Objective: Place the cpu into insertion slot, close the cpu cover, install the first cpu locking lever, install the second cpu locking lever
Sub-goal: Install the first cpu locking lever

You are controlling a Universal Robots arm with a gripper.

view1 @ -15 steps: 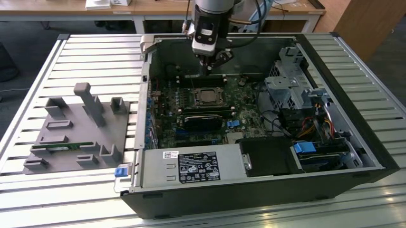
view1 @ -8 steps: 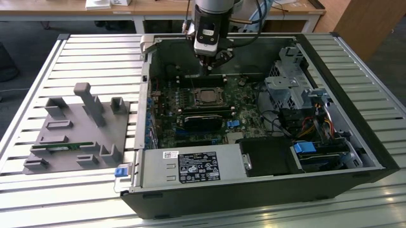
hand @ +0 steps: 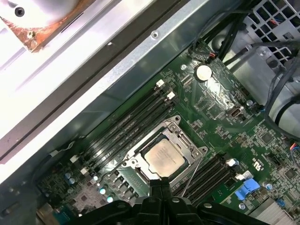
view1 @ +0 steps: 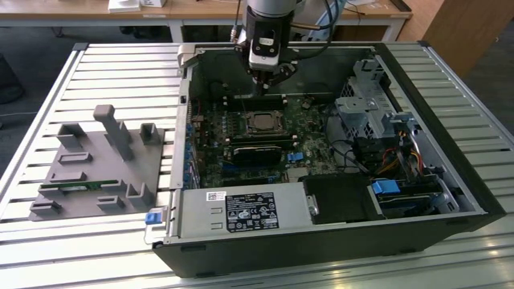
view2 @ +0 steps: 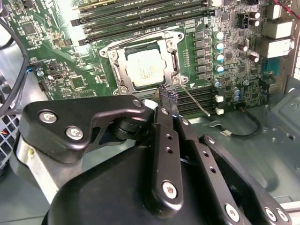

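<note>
While the cpu (view2: 146, 69) sits in the insertion slot (view2: 140, 41) with the cpu cover (view2: 175, 60) down around it, the claw (view2: 168, 97) hangs clenched, seemingly empty, just beside the slot's edge; a thin locking lever (view2: 196, 102) angles away from that corner

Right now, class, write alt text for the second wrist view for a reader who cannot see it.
The cpu sits in the insertion slot on a green motherboard, with the cpu cover lying flat around it. The closed black gripper has its tip at the slot's edge, beside a thin metal lever sticking out.
</note>
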